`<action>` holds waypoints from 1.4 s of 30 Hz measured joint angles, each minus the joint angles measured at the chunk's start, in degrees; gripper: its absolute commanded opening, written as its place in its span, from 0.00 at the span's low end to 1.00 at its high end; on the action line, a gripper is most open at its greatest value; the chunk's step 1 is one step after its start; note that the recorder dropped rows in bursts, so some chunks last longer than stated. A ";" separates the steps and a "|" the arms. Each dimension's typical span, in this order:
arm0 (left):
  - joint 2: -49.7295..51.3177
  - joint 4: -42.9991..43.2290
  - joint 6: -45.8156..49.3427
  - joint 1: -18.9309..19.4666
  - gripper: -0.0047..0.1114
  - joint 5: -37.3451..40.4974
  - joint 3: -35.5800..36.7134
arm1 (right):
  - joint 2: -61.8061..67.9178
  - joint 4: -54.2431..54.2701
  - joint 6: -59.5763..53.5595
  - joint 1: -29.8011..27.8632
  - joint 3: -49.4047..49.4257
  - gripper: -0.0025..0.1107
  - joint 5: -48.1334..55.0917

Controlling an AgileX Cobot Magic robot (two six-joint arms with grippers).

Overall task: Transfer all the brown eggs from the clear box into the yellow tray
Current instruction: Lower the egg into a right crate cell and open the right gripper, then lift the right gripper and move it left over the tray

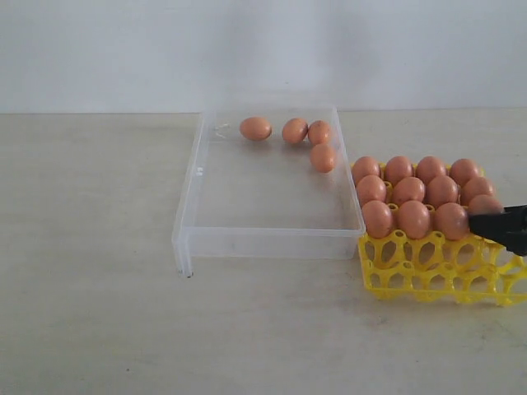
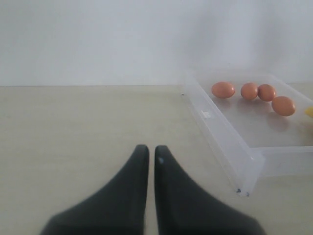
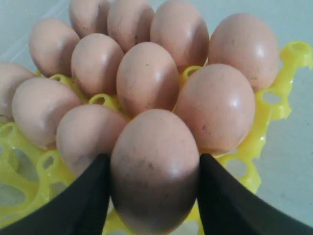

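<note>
Gripped one brown egg (image 3: 154,171) in the right tool (image 3: 154,159), dark fingers pressed on its two sides, at the right edge of the yellow tray (image 1: 428,276). Could not tell whether seated in a cell or just above one. Found the tray's far rows packed with brown eggs (image 1: 412,193) and its near rows bare. Saw the tray just beside the right wall of the clear box (image 1: 272,239). Counted four loose eggs (image 1: 295,131) in the box, along its far wall and by its far right corner. Noted the left tool (image 2: 148,152) narrow, fingers almost touching, holding nothing, well up over bare tabletop (image 1: 90,271) left of the box.

Judged the likely trouble: letting go off-centre on a raised peak, so tipping the egg against neighbours or over the tray's right edge; spreading the fingers into the tightly packed neighbours; squeezing too hard on the shell. Expected the loose eggs to roll on the smooth box floor at a nudge.

Worked on a pale, matte beige tabletop, before a plain white wall, under soft even light.
</note>
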 measured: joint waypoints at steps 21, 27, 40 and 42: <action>0.00 0.00 0.00 0.00 0.08 0.00 0.00 | 0.66 2.74 3.09 0.00 0.00 0.54 0.35; 0.00 0.00 0.00 0.00 0.08 0.00 0.00 | 0.66 5.25 2.76 0.00 0.00 0.55 -0.18; 0.00 0.00 0.00 0.00 0.08 0.00 0.00 | -4.01 13.02 2.65 0.00 0.00 0.55 -9.41; 0.00 0.00 0.00 0.00 0.08 0.00 0.00 | -4.94 13.30 2.98 0.00 0.00 0.50 -12.61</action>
